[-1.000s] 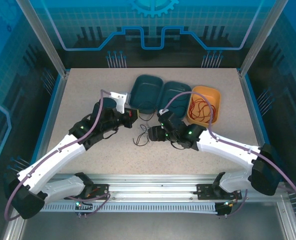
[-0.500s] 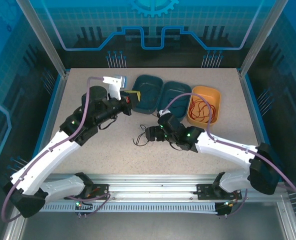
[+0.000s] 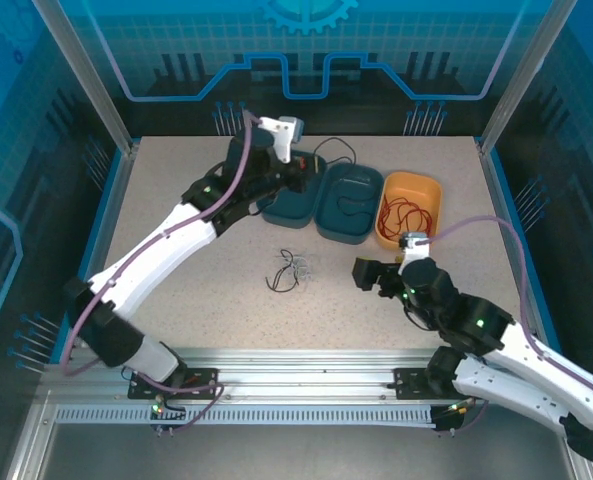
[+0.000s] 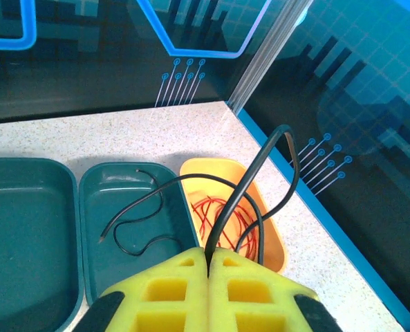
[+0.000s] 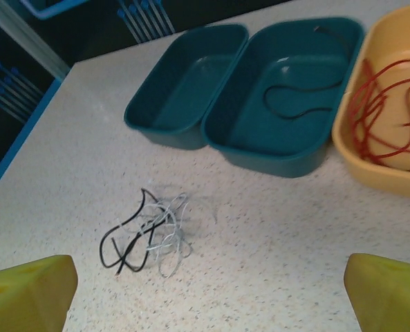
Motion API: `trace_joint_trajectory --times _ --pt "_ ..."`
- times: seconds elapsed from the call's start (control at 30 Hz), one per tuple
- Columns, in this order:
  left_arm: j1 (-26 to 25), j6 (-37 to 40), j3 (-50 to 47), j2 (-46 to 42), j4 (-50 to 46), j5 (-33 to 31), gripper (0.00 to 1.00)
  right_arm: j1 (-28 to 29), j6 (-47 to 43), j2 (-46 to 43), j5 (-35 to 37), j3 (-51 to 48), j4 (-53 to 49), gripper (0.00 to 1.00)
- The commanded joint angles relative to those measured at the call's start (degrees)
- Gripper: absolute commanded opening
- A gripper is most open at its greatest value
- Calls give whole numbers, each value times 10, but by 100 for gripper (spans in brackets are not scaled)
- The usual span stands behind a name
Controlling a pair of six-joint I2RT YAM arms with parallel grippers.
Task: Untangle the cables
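Down at the near side, the right gripper (image 3: 365, 275) hangs high over the table (image 3: 216, 312), well clear of everything on it. Its yellow fingers (image 5: 28, 290) are spread wide, one at each lower corner of the right wrist view, with nothing between them.

Just beyond them, on the bare tabletop, lies a small tangle (image 5: 148, 235) of black and white wire, its thin loops crossing one another. It sits apart from the trays and touches neither gripper.

Farther back, three trays stand in a row, side by side. The left teal tray (image 5: 162, 128) has nothing in it. The middle teal tray (image 5: 274, 160) holds a black cable (image 4: 249, 178), which curls across its floor. The orange tray (image 5: 384, 178) on the right holds a red cable (image 4: 227, 213), lying in loose coils.

At the far end, the left arm reaches out over the row of trays. The left gripper (image 4: 209, 259) has its yellow fingers pressed together, pinching another black cable between the tips. From that pinch the cable rises, arches over above the orange tray and its free end hangs in the air.
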Motion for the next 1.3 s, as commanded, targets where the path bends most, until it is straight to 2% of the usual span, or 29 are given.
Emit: trace_joint_trajectory --times 0.0,0.3,0.5,0.77,0.97,1.1,1.2,1.27 --pt "-4 20 66 60 -26 3 0 -6 16 -5 70 24 -89 100" --pt "-4 22 204 228 -90 3 0 -18 11 47 155 127 -195 100" --pt "-3 15 275 328 -133 19 0 -48 -2 61 176 165 -234 100" --pt "0 13 309 390 -173 -14 0 -113 -9 61 118 174 -241 100" --pt "0 8 314 413 -177 1 0 -141 -19 70 68 187 -255 100" --pt "0 6 315 424 -179 4 14 -144 -32 90 54 189 -257 100" --pt "2 12 323 429 -189 -8 15 -144 -39 108 34 196 -255 100" --pt "4 14 323 427 -192 -27 11 -144 -41 119 29 200 -254 100"
